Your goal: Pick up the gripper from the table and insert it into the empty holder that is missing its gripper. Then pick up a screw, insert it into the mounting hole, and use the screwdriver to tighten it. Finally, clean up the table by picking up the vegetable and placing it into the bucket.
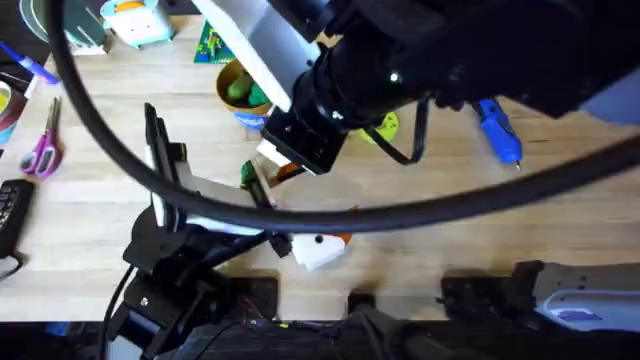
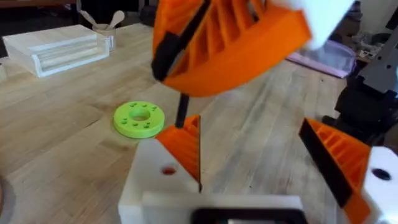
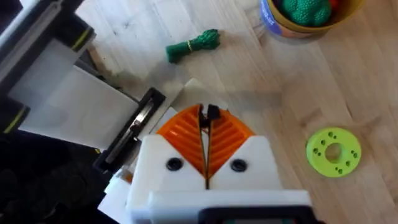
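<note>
My right gripper is shut on a small black screw that pokes out between its orange pads. In the left wrist view that screw hangs just above the tip of one of my left fingers. My left gripper is open, low over the table's near middle. The right gripper reaches in from above. The dark-green vegetable lies on the wood beside it. The bucket stands behind, with green toys inside. The blue screwdriver lies far right. The once-loose gripper finger sits in its holder on my left gripper, its mounting hole empty.
A lime-green disc lies flat right of the bucket. Purple-handled scissors and a black device sit at the left edge. White trays stand at the back. The right arm's dark bulk and cable cover the upper right of the overhead view.
</note>
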{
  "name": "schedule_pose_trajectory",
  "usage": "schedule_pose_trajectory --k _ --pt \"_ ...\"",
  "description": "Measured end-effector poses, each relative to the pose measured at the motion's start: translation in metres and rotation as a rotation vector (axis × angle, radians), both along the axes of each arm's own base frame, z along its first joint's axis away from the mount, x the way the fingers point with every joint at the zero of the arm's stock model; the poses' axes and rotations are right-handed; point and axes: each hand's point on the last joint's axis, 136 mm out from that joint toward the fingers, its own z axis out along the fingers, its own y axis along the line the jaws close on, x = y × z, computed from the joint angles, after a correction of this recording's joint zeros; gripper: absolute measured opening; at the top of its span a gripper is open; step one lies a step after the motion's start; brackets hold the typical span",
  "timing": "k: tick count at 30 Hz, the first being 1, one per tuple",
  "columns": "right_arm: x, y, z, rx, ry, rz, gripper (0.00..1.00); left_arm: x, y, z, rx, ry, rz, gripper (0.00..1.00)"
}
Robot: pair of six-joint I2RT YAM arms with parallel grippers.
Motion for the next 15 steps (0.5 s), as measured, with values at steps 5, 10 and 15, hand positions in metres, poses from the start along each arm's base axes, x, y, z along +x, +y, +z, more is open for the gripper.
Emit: schedule_pose_trajectory --k 5,10,15 --pt "-0.001 0.000 0.000 0.007 0.016 -0.022 0.007 0.000 0.000 0.000 0.000 0.000 0.000 0.992" --pt "0.000 0.002 -0.005 0.001 0.031 -0.036 0.006 0.000 0.000 0.000 0.004 -0.007 0.000 0.992" --pt "0.002 0.005 -0.014 -0.020 0.045 -0.040 0.007 0.000 0.000 0.000 0.016 -0.030 -0.001 0.992"
